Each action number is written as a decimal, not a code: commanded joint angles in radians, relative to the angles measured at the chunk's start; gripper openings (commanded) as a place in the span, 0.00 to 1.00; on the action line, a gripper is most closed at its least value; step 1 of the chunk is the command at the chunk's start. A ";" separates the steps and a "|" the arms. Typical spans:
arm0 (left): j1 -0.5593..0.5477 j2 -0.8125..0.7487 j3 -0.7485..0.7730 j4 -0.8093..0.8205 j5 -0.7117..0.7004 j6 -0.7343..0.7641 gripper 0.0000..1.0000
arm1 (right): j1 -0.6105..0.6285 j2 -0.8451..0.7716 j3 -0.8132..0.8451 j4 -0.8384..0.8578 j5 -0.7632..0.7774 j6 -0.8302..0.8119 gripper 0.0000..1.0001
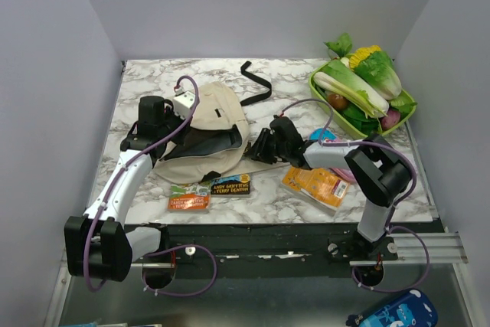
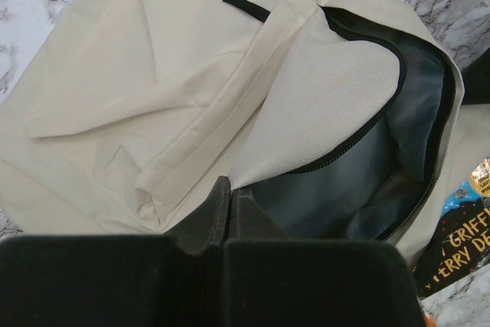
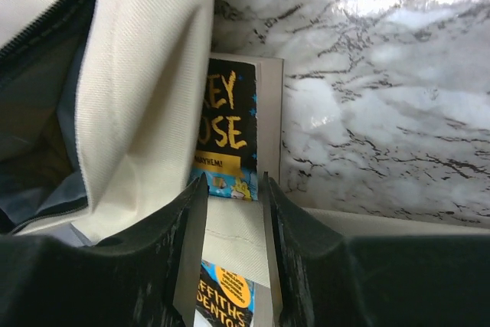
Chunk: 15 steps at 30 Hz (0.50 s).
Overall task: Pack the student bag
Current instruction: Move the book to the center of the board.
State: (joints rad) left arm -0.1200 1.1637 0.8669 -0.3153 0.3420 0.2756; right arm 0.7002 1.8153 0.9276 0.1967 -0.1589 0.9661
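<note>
Right gripper [image 3: 233,183] is down low, jaws standing apart. Between them sits a book [image 3: 230,124], black cover, yellow lettering, its far end poking out beyond the tips. A cream strap [image 3: 233,239] crosses the book inside the gap and carries on past the right jaw. Whether the jaws are pinching any of it, can't tell. Left of the jaws, the student bag [image 3: 145,74] drapes a cream flap over the book's edge, dark lining [image 3: 38,112] showing. Right and beyond: marbled counter [image 3: 383,74].
</note>
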 commanded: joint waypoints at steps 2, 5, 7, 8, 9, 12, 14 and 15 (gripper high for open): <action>-0.004 -0.027 -0.008 0.018 -0.026 -0.007 0.00 | 0.018 0.049 -0.047 0.152 -0.110 0.054 0.42; -0.004 -0.029 -0.003 0.015 -0.024 -0.007 0.00 | 0.018 0.070 -0.032 0.153 -0.114 0.056 0.40; -0.004 -0.029 -0.003 0.013 -0.023 -0.009 0.00 | 0.018 0.073 -0.026 0.165 -0.119 0.056 0.38; -0.004 -0.030 -0.005 0.012 -0.023 -0.009 0.00 | 0.018 0.070 -0.024 0.170 -0.120 0.057 0.37; -0.004 -0.030 -0.006 0.013 -0.021 -0.010 0.00 | 0.018 0.067 -0.024 0.175 -0.128 0.060 0.37; -0.004 -0.027 -0.009 0.019 -0.023 -0.010 0.00 | 0.027 0.032 -0.015 0.168 -0.128 0.048 0.36; -0.004 -0.024 -0.009 0.024 -0.021 -0.016 0.00 | 0.044 0.015 0.003 0.153 -0.126 0.036 0.36; -0.004 -0.021 -0.011 0.022 -0.021 -0.018 0.00 | 0.053 0.004 0.013 0.142 -0.120 0.025 0.36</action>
State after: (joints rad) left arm -0.1200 1.1557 0.8669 -0.3161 0.3252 0.2749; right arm 0.7067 1.8587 0.8955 0.3340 -0.2325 1.0050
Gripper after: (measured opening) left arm 0.012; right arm 0.367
